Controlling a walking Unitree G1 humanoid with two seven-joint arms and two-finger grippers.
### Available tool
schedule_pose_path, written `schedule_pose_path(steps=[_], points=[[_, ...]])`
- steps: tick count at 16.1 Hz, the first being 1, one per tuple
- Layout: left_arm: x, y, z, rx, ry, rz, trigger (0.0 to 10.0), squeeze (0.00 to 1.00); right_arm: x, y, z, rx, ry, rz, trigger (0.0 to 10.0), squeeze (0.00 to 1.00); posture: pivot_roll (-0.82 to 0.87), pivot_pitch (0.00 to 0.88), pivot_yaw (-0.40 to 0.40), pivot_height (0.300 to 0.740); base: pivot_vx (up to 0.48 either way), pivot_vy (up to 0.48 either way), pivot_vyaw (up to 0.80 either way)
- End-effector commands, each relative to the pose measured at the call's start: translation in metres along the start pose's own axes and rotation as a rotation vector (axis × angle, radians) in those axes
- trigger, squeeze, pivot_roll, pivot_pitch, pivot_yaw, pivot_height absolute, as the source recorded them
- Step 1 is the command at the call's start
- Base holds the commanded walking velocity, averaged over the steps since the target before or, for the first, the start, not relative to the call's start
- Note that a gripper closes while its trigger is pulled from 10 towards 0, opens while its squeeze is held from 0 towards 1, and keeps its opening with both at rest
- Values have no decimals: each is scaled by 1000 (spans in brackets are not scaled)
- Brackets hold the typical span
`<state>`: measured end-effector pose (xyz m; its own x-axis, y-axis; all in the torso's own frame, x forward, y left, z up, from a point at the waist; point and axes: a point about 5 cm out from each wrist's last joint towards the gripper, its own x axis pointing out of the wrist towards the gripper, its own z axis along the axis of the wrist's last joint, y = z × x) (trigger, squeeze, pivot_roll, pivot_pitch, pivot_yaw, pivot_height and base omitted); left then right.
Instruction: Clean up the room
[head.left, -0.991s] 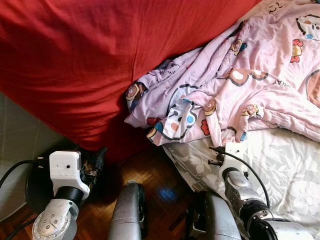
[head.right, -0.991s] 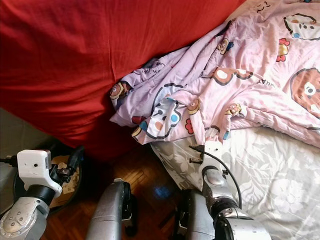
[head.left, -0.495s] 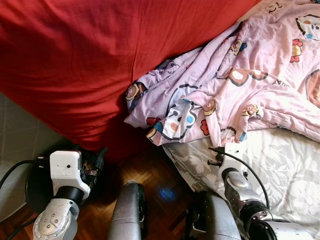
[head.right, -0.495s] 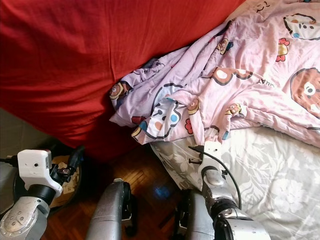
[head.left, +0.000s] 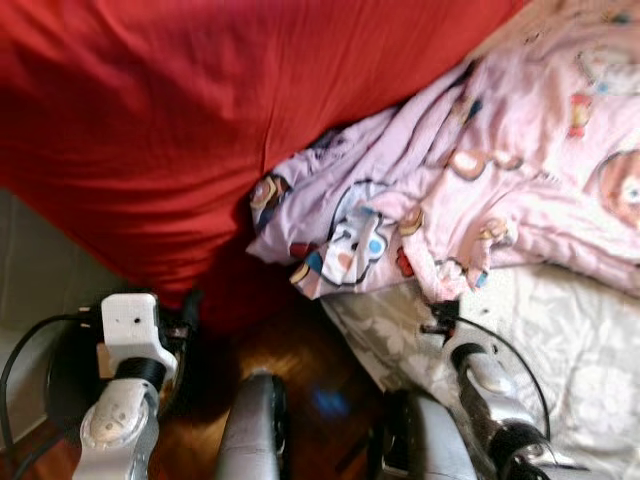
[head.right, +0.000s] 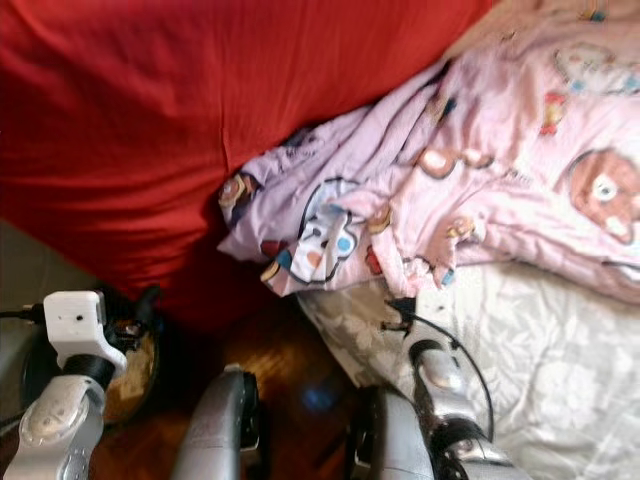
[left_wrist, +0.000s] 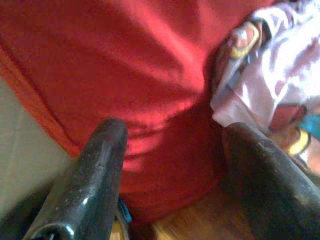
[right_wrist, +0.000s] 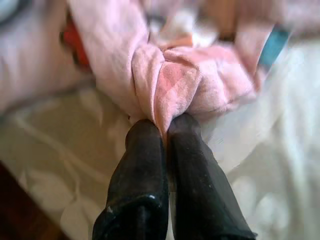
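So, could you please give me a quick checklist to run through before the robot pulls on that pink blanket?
1. Right gripper shut on a fold of the pink blanket: ok, fabric is pinched between the fingertips.
2. Grip depth: cannot tell, only the fold's edge sits between the tips.
3. Left gripper free: ok, open, facing the red sheet, holding nothing.
4. Blanket free to slide: cannot tell; it lies bunched against the red sheet and over the grey floral sheet.
5. Image sharpness: not ok, the head views are blurred.
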<state>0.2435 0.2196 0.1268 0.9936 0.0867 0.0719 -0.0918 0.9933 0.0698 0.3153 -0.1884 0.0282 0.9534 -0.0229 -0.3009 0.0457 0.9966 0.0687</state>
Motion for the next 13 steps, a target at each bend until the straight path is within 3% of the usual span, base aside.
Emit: schedule_pose_path(steps=[1,4,6,10,13], points=[[-5,10,-13,13,36,41,10000,0,-6,-9,-6,18,-14,-28,10000,0,157,108,6,644,0,0,0],[-7,12,-26,0,65,48,10000,0,-8,-16,-1,49,-65,-53,10000,0,133,53,13,644,0,0,0],[-2,4,-40,-27,84,49,10000,0,-7,-10,2,56,-87,-14,10000,0,113,9,13,644,0,0,0],[3,-7,-50,-69,81,53,10000,0,-11,-5,7,82,-151,16,10000,0,99,0,8,644,0,0,0],[6,-10,-54,-76,74,47,10000,0,-13,-2,1,96,-138,15,10000,0,95,0,14,644,0,0,0]])
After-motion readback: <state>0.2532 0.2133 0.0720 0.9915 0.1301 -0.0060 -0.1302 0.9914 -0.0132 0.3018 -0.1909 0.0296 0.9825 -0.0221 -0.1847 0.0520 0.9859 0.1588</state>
